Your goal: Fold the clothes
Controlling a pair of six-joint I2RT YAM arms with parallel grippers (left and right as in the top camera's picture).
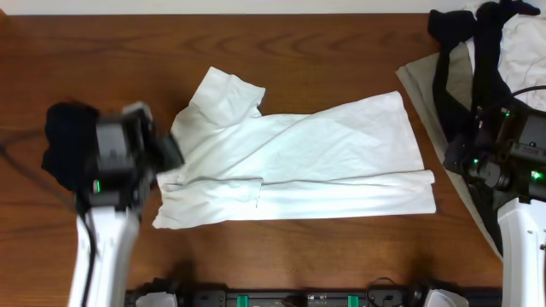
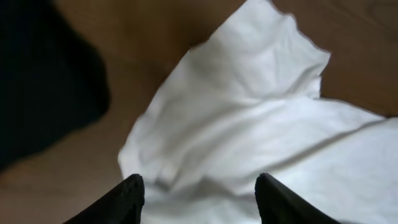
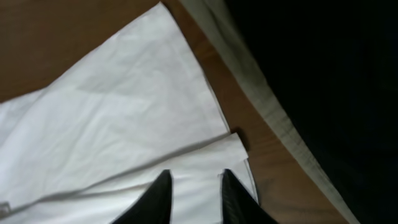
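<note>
The clothes are chiefly a white T-shirt point(image 1: 299, 158) lying flat mid-table, its lower edge folded up into a long strip point(image 1: 341, 198). My left gripper point(image 1: 168, 153) hovers over the shirt's left, sleeve end. Its jaws point(image 2: 200, 186) stand wide apart above the white fabric point(image 2: 249, 118) with nothing between them. My right gripper point(image 1: 452, 160) is at the shirt's right end. Its jaws point(image 3: 196, 183) are slightly apart over the folded strip point(image 3: 199, 155), holding nothing.
A black garment point(image 1: 64, 141) lies at the left by my left arm, also in the left wrist view point(image 2: 43, 81). At the back right is a pile: beige cloth point(image 1: 426, 94), black pieces point(image 1: 461, 51), white cloth point(image 1: 520, 43). Bare wood shows around the shirt.
</note>
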